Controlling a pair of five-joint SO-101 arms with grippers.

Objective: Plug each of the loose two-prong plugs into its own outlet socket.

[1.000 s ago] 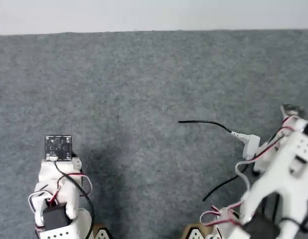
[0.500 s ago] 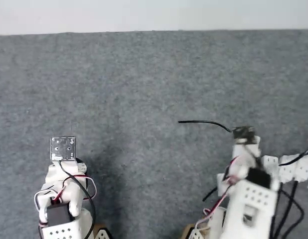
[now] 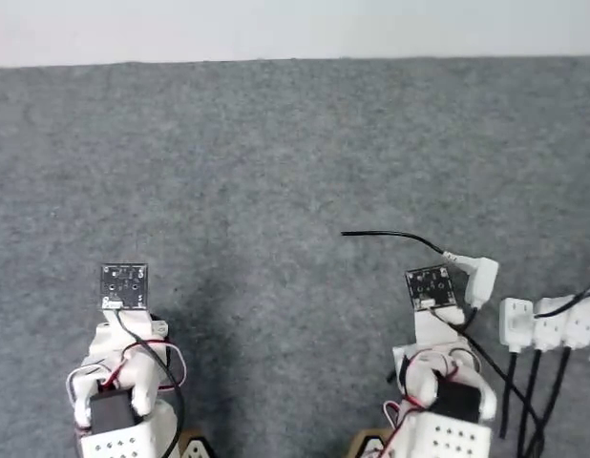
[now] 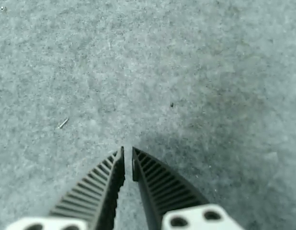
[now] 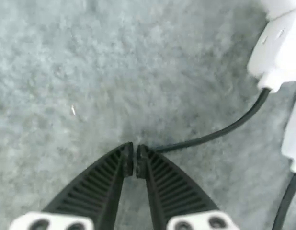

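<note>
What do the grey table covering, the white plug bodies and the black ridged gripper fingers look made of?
Grey table covering: felt or short-pile carpet, judging by its fuzzy, mottled fibres. White plug bodies: smooth moulded plastic, faintly glossy. Black ridged fingers: probably matte plastic, with the ribs formed in.

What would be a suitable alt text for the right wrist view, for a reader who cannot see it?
The right gripper, black, ribbed and shut with nothing in it, hangs over a grey felt surface. A black cable runs across the felt from just beside the gripper's tips to a white connector farther off.
</note>
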